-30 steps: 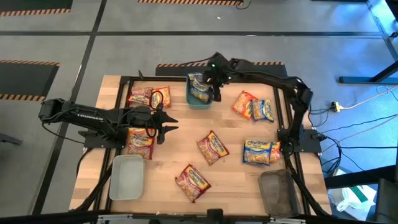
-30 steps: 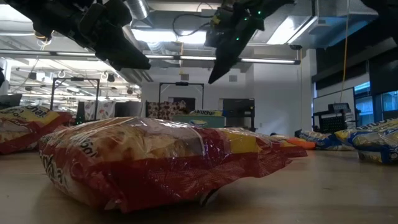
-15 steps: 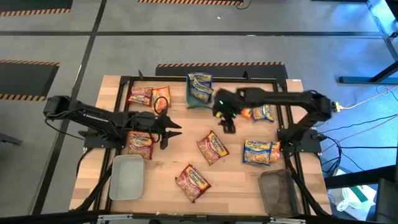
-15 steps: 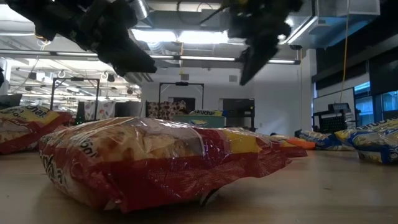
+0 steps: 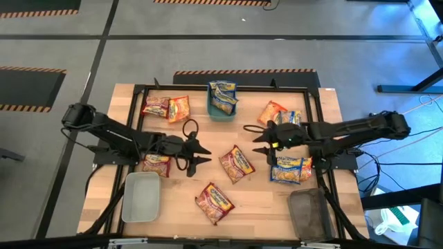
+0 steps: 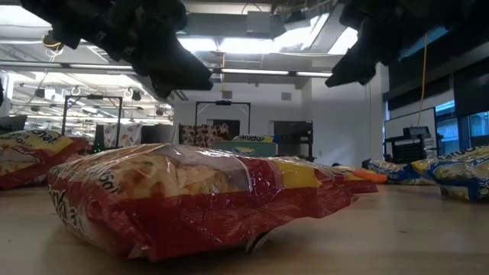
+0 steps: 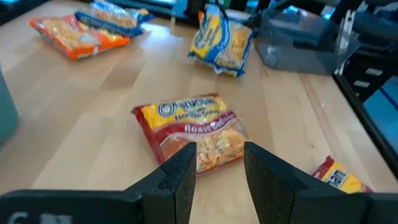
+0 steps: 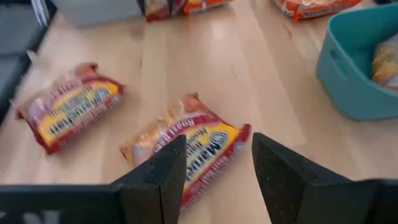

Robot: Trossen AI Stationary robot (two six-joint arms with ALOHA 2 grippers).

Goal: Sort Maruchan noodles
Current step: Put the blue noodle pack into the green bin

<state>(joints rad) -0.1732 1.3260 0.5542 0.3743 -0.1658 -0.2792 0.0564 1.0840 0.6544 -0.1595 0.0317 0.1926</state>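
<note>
The light wooden table (image 5: 208, 169) with its black frame carries three trays: a pale grey rectangular tray (image 5: 142, 197) at the near left corner, a dark grey tray (image 5: 309, 213) at the near right corner, and a teal plastic bin (image 5: 221, 113) at the far middle.

The crinkly red-and-yellow Maruchan noodle packet at the table's centre (image 5: 237, 164) is a flat rectangle with a clear window showing pale noodles; its long axis runs diagonally from far-left to near-right. It lies between the two grippers and touches neither. A similar red packet near the front edge (image 5: 214, 203) lies on the same diagonal. A blue-and-yellow packet in the bin (image 5: 223, 97) lies roughly front to back. Another blue-and-yellow packet (image 5: 289, 169) lies crosswise at the right, and an orange packet (image 5: 271, 113) sits far right beside a further blue one. Two packets at the far left (image 5: 166, 107) lie side by side, and one red packet (image 5: 156, 163) lies partly under the left arm.

The left gripper (image 5: 197, 153) hovers just left of the centre packet, fingers spread apart, holding nothing. The right gripper (image 5: 257, 138) hovers just right of it, likewise partly open and empty.
</note>
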